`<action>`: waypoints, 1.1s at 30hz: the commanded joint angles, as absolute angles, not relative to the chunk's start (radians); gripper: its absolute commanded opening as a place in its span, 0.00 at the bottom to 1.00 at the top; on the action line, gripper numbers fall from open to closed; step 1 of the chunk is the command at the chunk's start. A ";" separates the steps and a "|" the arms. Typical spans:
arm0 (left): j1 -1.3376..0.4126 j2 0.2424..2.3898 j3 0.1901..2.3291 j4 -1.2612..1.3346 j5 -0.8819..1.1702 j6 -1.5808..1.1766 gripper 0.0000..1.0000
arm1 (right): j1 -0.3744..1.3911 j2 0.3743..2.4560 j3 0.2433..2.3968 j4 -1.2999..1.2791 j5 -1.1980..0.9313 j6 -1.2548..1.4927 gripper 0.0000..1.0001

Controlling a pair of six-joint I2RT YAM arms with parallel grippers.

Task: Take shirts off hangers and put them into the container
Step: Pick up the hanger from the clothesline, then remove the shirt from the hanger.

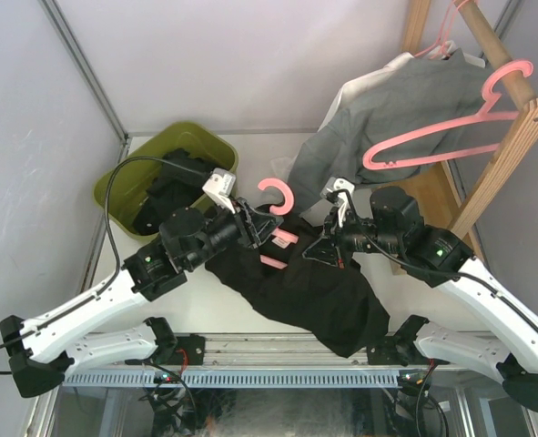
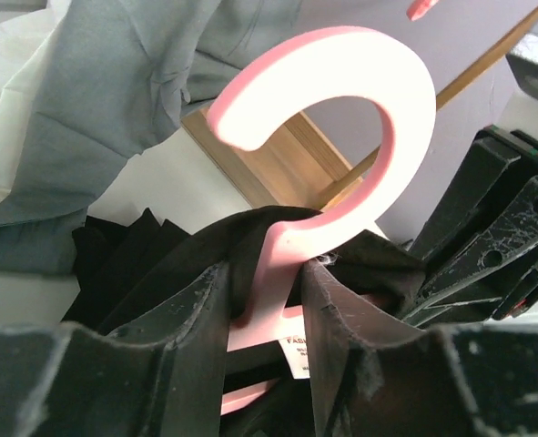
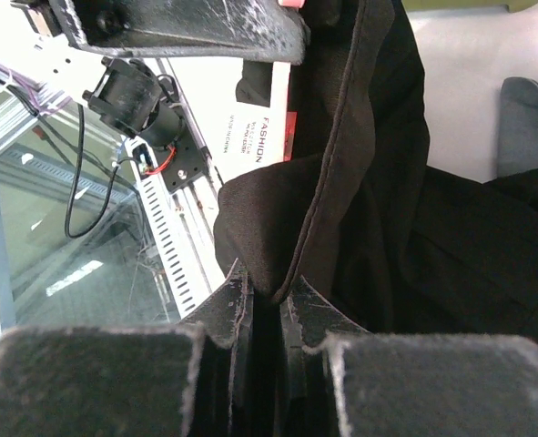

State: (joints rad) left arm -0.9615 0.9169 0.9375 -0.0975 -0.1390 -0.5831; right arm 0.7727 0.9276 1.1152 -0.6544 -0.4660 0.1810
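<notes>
A black shirt (image 1: pixel 314 291) hangs limp between both arms over the table's near edge, still on a pink hanger (image 1: pixel 278 193). My left gripper (image 1: pixel 253 221) is closing on the neck of that hanger (image 2: pixel 341 82) just below the hook; in the left wrist view the left gripper (image 2: pixel 269 273) has its fingers on either side of the pink neck, with black collar fabric (image 2: pixel 159 255) bunched round it. My right gripper (image 1: pixel 326 244) is shut on a fold of the black shirt (image 3: pixel 360 182); in the right wrist view the right gripper (image 3: pixel 270 282) pinches the seamed edge. The olive-green container (image 1: pixel 173 134) stands at the back left with a black shirt (image 1: pixel 173 187) in it.
A wooden rack (image 1: pixel 514 137) stands at the right. A grey shirt (image 1: pixel 387 109) and a white shirt (image 1: pixel 400 62) hang on it. An empty pink hanger (image 1: pixel 432 137) hangs in front of them. Another pink hanger (image 1: pixel 441 36) hooks over the pole higher up.
</notes>
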 commanded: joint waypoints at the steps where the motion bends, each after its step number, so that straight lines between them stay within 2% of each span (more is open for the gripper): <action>1: -0.957 0.939 1.013 -0.102 -0.020 -0.476 0.39 | 0.776 0.917 1.133 -0.558 -0.518 0.190 0.00; 3: -0.956 0.947 1.019 -0.105 0.030 -0.449 0.39 | 0.776 0.916 1.134 -0.557 -0.513 0.190 0.00; 4: -0.956 0.951 1.025 -0.113 0.041 -0.441 0.36 | 0.776 0.916 1.134 -0.559 -0.510 0.190 0.00; 8: -0.957 0.958 1.051 -0.185 -0.002 -0.420 0.03 | 0.778 0.914 1.132 -0.563 -0.488 0.190 0.00; 9: -0.956 0.954 1.053 -0.198 -0.023 -0.419 0.01 | 0.778 0.914 1.132 -0.562 -0.473 0.190 0.00; 10: -0.956 0.946 1.048 -0.200 -0.042 -0.418 0.00 | 0.778 0.914 1.131 -0.562 -0.455 0.190 0.00; 15: -0.957 0.900 1.029 -0.228 -0.168 -0.411 0.00 | 0.778 0.893 1.133 -0.569 -0.357 0.198 0.31; 18: -0.956 0.877 1.032 -0.284 -0.280 -0.419 0.00 | 0.778 0.861 1.133 -0.566 -0.296 0.239 0.44; 24: -0.956 0.863 1.063 -0.412 -0.506 -0.487 0.00 | 0.782 0.788 1.132 -0.521 -0.145 0.397 0.46; 29: -0.957 0.872 1.074 -0.430 -0.531 -0.514 0.00 | 0.844 0.823 1.132 -0.497 -0.036 0.529 0.46; 33: -0.957 0.893 1.101 -0.452 -0.526 -0.530 0.00 | 0.989 0.916 1.135 -0.461 0.119 0.574 0.48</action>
